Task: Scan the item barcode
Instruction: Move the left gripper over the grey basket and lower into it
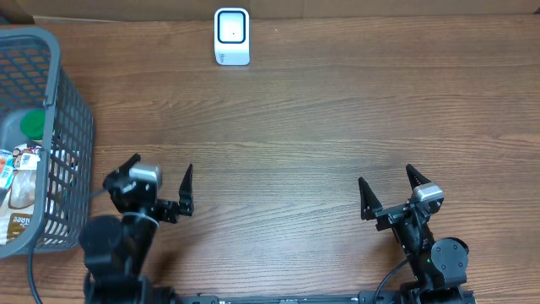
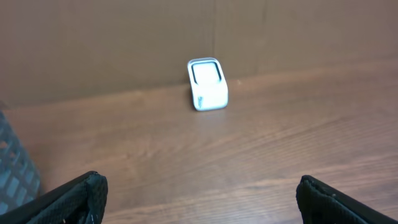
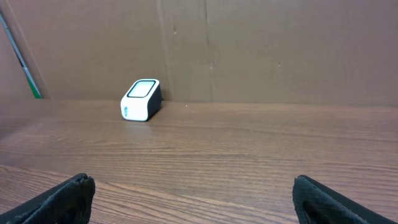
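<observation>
A white barcode scanner (image 1: 231,36) stands upright at the far middle of the wooden table, also seen in the left wrist view (image 2: 208,84) and the right wrist view (image 3: 141,99). Packaged items (image 1: 21,194) and a green-capped container (image 1: 32,124) lie in the grey basket (image 1: 72,110) at the left; no barcode can be made out on them. My left gripper (image 1: 162,164) hovers open near the front edge, just right of the basket, holding nothing (image 2: 199,180). My right gripper (image 1: 386,174) is open and empty at the front right (image 3: 193,180).
The basket's mesh wall (image 2: 12,168) shows at the left edge of the left wrist view. A brown cardboard wall (image 3: 249,43) backs the table behind the scanner. Bare wood lies between the grippers and the scanner.
</observation>
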`<state>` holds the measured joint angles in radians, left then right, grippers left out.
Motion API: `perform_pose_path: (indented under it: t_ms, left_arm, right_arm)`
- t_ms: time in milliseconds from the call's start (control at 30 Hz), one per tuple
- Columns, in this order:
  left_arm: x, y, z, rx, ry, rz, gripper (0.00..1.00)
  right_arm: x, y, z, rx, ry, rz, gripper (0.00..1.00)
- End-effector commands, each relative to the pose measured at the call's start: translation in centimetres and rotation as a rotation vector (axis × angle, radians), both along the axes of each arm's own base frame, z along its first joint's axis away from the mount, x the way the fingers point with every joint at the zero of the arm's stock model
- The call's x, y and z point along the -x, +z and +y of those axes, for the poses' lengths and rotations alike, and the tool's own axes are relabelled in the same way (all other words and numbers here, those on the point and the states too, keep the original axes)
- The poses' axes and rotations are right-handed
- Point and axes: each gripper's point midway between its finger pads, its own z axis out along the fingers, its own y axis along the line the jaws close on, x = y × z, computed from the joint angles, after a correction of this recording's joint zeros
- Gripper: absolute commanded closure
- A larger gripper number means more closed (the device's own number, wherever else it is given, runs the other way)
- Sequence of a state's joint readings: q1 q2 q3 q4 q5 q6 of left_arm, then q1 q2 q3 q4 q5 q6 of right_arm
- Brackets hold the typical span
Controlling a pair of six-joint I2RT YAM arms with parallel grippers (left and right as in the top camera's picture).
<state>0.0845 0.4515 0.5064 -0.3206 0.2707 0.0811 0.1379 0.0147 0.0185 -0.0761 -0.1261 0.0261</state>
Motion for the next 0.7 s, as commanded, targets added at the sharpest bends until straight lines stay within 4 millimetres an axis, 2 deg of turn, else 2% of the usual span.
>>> perform_pose_path:
  t_ms: [0,367,500,667]
  left_arm:
    - [-1.0,2.6,-0.9,0.025,-0.053,0.051,0.0]
    - [-3.9,5.2,-0.9,0.103,-0.044,0.457,0.0]
    - [-4.7,6.0,-0.9,0.128,-0.035,0.546,0.0]
    - [-5.9,5.0,-0.9,0.138,-0.039,0.599,0.0]
  right_arm:
    - [0.0,-0.1,-0.1,0.0,-0.005,-0.006,0.0]
    - [0.0,-0.1,-0.1,0.0,-0.005,-0.006,0.0]
    - [0.0,-0.1,-0.1,0.0,-0.005,-0.006,0.0]
    - [0.0,-0.1,-0.1,0.0,-0.005,-0.006,0.0]
